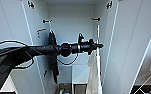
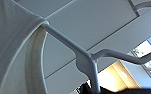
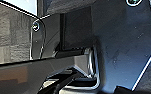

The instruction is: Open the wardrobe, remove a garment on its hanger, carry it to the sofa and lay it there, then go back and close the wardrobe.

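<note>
— Where is the arm now?

— The robot's black left arm reaches into the tall white wardrobe (image 1: 73, 30), both panelled doors swung wide. Its pincer, the left gripper (image 1: 99, 45), is up near the right inner wall, below the dark rail brackets.

— Spread or pinching?

— I cannot tell; the tips are too small and dark to read.

— And the shirt?

— In the left wrist view the plain white short-sleeved T-shirt (image 2: 13, 50) hangs just beside the pincer, its collar draped over the thin white plastic hanger (image 2: 84, 60), whose stem runs down toward the dark gripper body. Whether it is clamped, I cannot say.

— The other arm?

— Just dark plate by a wooden floor (image 3: 8, 37).
</note>
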### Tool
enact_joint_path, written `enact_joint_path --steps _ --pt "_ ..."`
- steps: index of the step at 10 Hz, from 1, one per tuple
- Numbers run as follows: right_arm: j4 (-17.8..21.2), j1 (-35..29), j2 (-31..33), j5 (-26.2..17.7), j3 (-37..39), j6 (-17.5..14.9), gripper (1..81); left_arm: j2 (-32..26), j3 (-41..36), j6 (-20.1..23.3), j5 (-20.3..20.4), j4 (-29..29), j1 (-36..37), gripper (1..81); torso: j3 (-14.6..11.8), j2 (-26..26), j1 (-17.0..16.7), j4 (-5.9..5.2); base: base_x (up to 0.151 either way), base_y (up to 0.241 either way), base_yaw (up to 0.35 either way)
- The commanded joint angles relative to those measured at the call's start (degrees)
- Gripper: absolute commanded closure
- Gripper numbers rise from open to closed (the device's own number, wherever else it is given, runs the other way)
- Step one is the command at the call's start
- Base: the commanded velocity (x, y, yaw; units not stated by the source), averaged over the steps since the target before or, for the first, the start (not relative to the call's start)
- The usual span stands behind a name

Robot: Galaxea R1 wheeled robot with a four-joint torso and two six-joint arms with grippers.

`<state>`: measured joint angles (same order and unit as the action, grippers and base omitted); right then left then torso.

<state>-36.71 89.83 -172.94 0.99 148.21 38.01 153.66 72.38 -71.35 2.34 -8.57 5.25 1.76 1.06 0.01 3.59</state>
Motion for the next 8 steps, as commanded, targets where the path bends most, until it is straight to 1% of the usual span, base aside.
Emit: enact_joint_path --steps 1,3,4,8 --pt "-0.56 -2.77 -0.5 -2.31 -0.48 -0.05 1.0 -0.37 -0.12 0.95 3.02 -1.54 10.25 81.1 0.0 0.0 0.0 0.0 -0.078 0.0 0.0" --pt "-0.56 -2.77 -0.5 -2.3 -0.48 -0.13 1.0 -0.37 -0.65 0.95 3.11 -1.54 10.25 81.1 0.0 -0.02 0.02 0.0 -0.067 0.0 0.0" --pt "-0.56 -2.68 -0.42 -2.22 -0.48 -0.13 1.0 -0.37 -1.01 1.04 3.81 -1.54 10.25 81.1 0.0 -0.02 0.02 0.0 -0.065 0.0 0.0" --pt "-0.47 -2.68 -0.42 -2.22 -0.48 -0.05 1.0 -0.37 -1.97 1.04 3.9 -1.63 9.73 81.1 0.0 -0.02 0.0 0.0 -0.065 0.0 0.0"
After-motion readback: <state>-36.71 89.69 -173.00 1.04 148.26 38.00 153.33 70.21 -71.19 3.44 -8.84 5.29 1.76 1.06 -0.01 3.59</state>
